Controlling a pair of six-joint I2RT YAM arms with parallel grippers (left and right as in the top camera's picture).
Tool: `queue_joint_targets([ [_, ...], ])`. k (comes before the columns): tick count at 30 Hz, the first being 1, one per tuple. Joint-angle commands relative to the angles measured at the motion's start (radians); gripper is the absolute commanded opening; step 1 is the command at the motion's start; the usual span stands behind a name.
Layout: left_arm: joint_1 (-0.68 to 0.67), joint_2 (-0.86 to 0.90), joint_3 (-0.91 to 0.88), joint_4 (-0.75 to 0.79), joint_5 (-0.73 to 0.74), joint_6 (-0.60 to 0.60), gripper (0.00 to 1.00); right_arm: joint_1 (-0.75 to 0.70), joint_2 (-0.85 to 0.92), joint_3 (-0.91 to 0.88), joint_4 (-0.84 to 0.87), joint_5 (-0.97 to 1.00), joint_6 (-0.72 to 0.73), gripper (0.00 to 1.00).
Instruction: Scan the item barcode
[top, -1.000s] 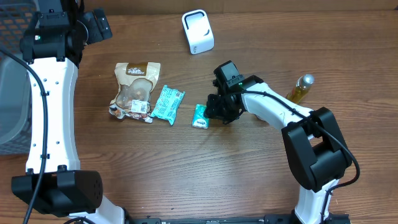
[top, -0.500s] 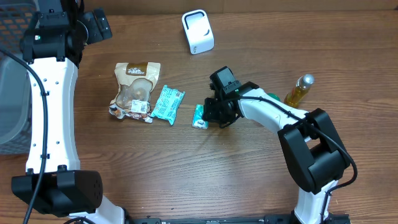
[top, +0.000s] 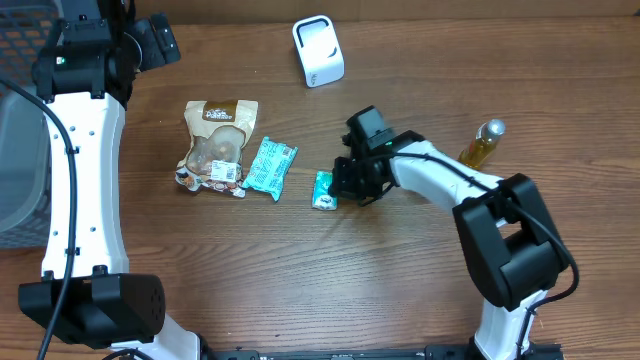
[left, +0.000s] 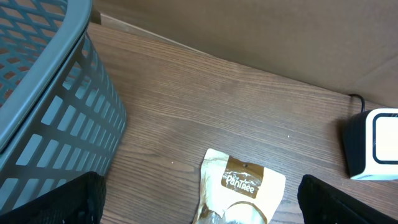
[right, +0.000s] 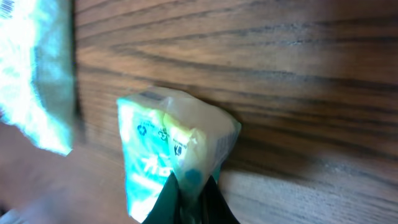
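Note:
A small teal and white packet (top: 323, 189) lies on the wooden table, right of centre. My right gripper (top: 347, 183) is shut on its right edge. In the right wrist view the dark fingertips (right: 166, 200) pinch the packet's (right: 163, 142) crinkled wrapper, and the gripper (right: 189, 190) sits low at the table. The white barcode scanner (top: 318, 50) stands at the back centre, also visible as a white box (left: 375, 144) in the left wrist view. My left gripper (top: 160, 41) hovers at the back left, wide open (left: 200, 211) and holding nothing.
A brown and cream snack bag (top: 215, 141) and a larger teal packet (top: 270, 167) lie left of the held packet. A yellow bottle (top: 483, 142) lies at the right. A grey mesh basket (top: 18, 150) stands at the left edge, close to my left arm.
The right gripper's jaws have closed onto the small teal packet's edge. The arm shifted only slightly and is still moving. The left arm has not moved.

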Motion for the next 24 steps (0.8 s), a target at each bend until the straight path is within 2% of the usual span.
queue_joint_targets([
  [1,0.005,0.003,0.008,0.000,-0.013,-0.014,0.99,-0.079,-0.114,-0.008,0.000,-0.244,-0.135,0.04],
  [7,0.005,0.003,0.008,0.000,-0.013,-0.013,1.00,-0.200,-0.272,-0.008,-0.008,-0.693,-0.358,0.04],
  [10,0.005,0.003,0.008,0.000,-0.013,-0.014,1.00,-0.229,-0.321,-0.008,-0.039,-0.853,-0.455,0.04],
  [20,0.005,0.003,0.008,0.000,-0.013,-0.013,0.99,-0.230,-0.335,-0.008,-0.080,-1.043,-0.481,0.04],
  [24,0.005,0.003,0.008,0.000,-0.013,-0.013,1.00,-0.230,-0.335,-0.008,-0.084,-1.054,-0.481,0.04],
])
